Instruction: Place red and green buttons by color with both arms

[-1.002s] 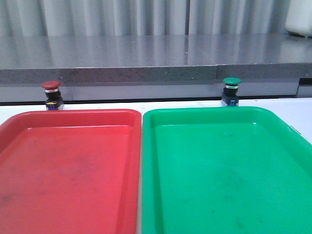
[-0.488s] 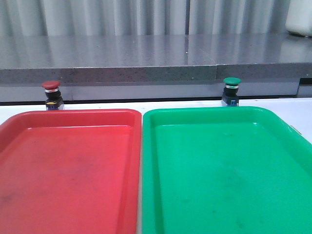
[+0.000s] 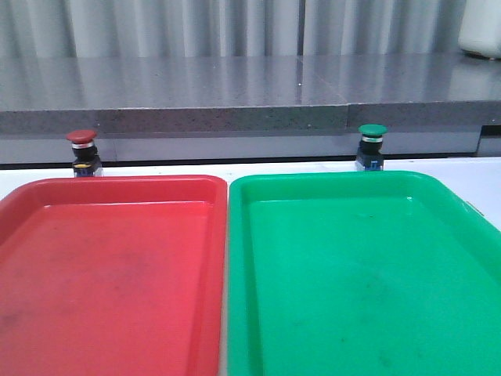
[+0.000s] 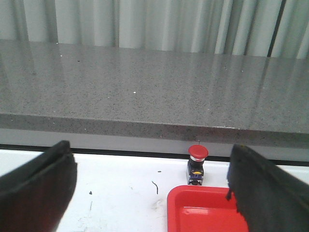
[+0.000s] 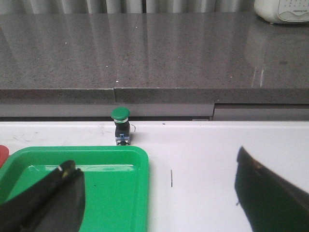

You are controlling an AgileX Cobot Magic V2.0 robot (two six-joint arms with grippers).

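Note:
The red button [image 3: 82,150] stands upright on the white table just behind the red tray [image 3: 117,188]. The green button [image 3: 371,145] stands upright just behind the green tray [image 3: 337,182]. Neither arm shows in the front view. In the left wrist view my left gripper [image 4: 152,186] is open and empty, well short of the red button [image 4: 197,163], with the red tray's corner [image 4: 176,203] between its fingers. In the right wrist view my right gripper [image 5: 157,186] is open and empty, short of the green button [image 5: 120,126], above the green tray's corner [image 5: 140,159].
A long grey stone ledge [image 3: 235,102] runs behind both buttons, with a corrugated wall behind it. A white object [image 3: 481,31] sits on the ledge at the far right. White table [image 5: 207,154] lies to the right of the green tray.

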